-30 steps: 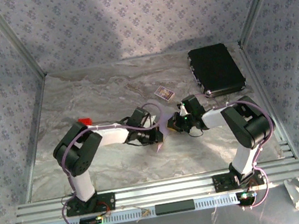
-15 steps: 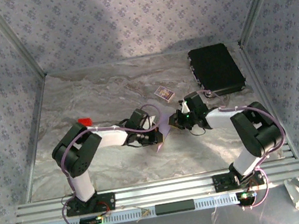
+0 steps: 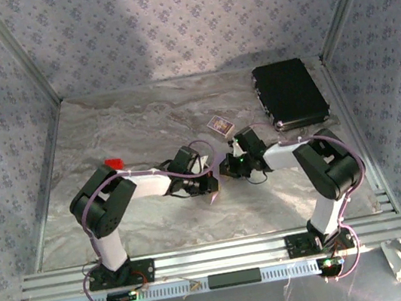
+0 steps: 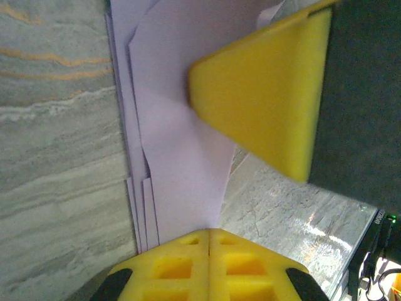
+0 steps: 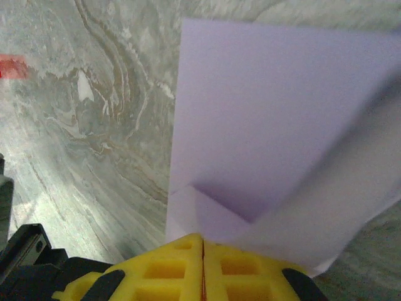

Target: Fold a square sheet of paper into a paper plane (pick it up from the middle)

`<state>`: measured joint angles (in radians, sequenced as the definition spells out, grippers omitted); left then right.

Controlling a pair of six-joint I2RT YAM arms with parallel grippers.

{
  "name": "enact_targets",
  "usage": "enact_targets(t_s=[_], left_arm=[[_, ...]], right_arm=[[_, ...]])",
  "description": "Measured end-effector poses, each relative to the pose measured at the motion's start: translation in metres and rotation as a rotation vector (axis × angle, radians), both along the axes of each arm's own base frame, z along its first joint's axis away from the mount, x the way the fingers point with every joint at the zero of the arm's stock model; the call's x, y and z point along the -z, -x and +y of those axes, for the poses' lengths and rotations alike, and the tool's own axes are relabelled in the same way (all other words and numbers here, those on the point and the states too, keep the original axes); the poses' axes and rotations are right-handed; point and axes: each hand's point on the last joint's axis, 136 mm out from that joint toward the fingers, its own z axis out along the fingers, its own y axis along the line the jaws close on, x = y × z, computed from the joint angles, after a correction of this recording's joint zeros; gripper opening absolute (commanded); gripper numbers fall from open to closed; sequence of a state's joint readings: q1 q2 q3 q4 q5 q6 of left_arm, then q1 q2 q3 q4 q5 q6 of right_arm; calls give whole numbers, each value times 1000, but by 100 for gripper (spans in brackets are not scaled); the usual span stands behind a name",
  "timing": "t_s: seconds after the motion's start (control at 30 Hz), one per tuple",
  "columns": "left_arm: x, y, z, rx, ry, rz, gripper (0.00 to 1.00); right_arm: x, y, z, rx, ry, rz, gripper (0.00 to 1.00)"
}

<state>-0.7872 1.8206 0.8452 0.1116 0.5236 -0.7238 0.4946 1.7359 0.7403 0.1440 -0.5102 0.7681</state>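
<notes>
Between the two grippers, over the middle of the marbled table [image 3: 120, 125], the lilac paper [image 5: 263, 119] is held by the left gripper while the right one presses along it. From above, the left gripper [image 3: 210, 187] and the right gripper [image 3: 228, 167] stand tip to tip, almost touching, with the paper caught in the narrow space they share. Close up from the left wrist, the left gripper's yellow fingers [image 4: 169, 269] are pressed together on one edge of the paper. It runs straight ahead of the tips, with several stacked layers showing along its left border. Ahead and to the right, one yellow finger of the right gripper overlaps the paper's far part. Close up from the right wrist, that gripper's fingers are shut and pressed flat on the paper. A small triangular flap sits just ahead of the tips, and a blurred diagonal fold climbs to the right. Whether the paper rests on the table or is lifted clear of it cannot be told. A small patterned card [image 3: 219, 125] lies just beyond the right gripper. A black case [image 3: 291, 94] lies farther off, beyond it and to its right. A red block [image 3: 114, 163] lies well apart to the left of the left gripper.
</notes>
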Motion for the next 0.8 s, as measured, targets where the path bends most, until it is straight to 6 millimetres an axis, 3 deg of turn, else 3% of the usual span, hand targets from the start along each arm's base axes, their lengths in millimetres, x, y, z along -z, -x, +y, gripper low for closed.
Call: enact_targets(t_s=[0.8], left_arm=[[1, 1, 0, 9, 17, -13, 0]], right_arm=[[-6, -75, -77, 206, -23, -20, 10]])
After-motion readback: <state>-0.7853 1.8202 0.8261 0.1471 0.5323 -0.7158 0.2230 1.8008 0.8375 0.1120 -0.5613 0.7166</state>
